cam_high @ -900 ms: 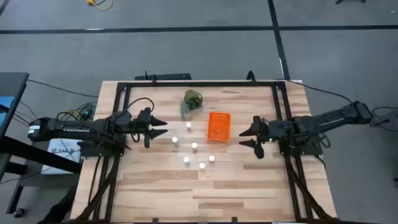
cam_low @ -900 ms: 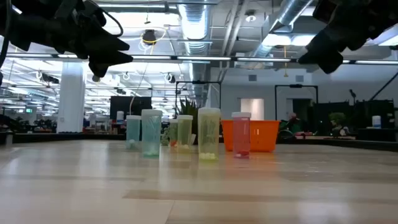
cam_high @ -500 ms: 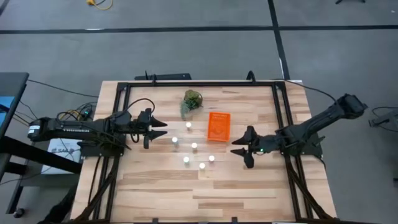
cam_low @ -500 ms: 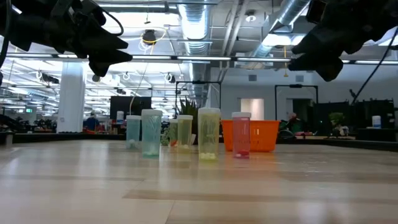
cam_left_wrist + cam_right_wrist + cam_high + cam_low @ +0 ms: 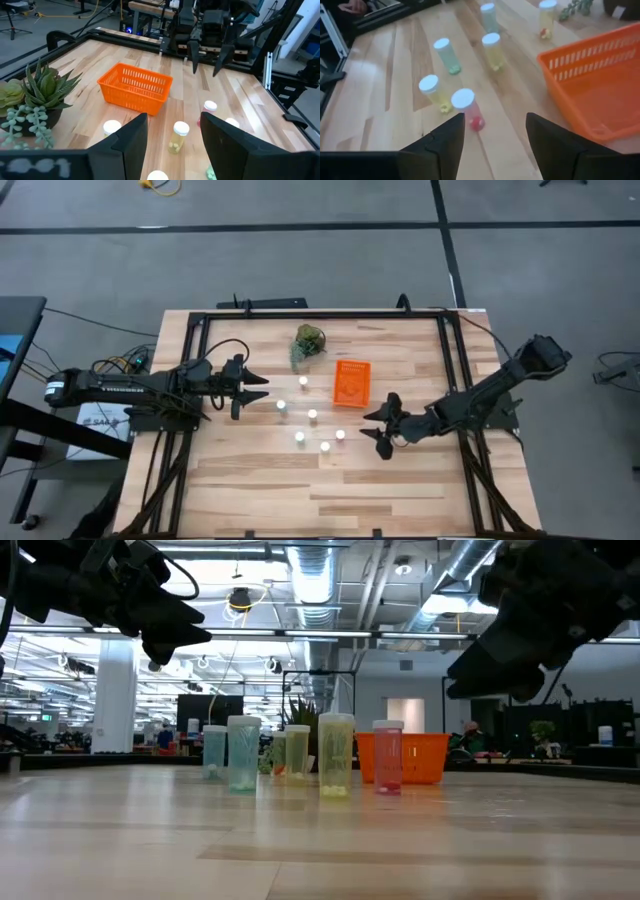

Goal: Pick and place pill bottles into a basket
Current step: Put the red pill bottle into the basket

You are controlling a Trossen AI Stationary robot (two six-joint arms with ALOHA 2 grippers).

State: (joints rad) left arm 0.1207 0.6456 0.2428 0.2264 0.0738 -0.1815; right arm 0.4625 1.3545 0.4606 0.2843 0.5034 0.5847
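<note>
Six small white-capped pill bottles stand upright on the wooden table around its middle (image 5: 312, 415), to the left and front-left of the orange mesh basket (image 5: 351, 382). My right gripper (image 5: 369, 425) is open and empty, hovering just right of the nearest bottle (image 5: 340, 435); in the right wrist view this pink bottle (image 5: 464, 107) lies ahead of the fingers, with the basket (image 5: 590, 95) beside it. My left gripper (image 5: 258, 387) is open and empty, hovering left of the bottles. In the left wrist view it faces the bottles (image 5: 180, 135) and the basket (image 5: 135, 90).
A green leafy plant (image 5: 308, 343) stands on the table behind the bottles, left of the basket. A black frame (image 5: 320, 313) runs round the table's far and side edges. Bare wood lies between the bottles and the near edge (image 5: 320, 500).
My right gripper has gone toward the table's left and a little toward its near edge, from beside the basket to just right of the bottles, staying open. The left arm, bottles and basket have kept still.
</note>
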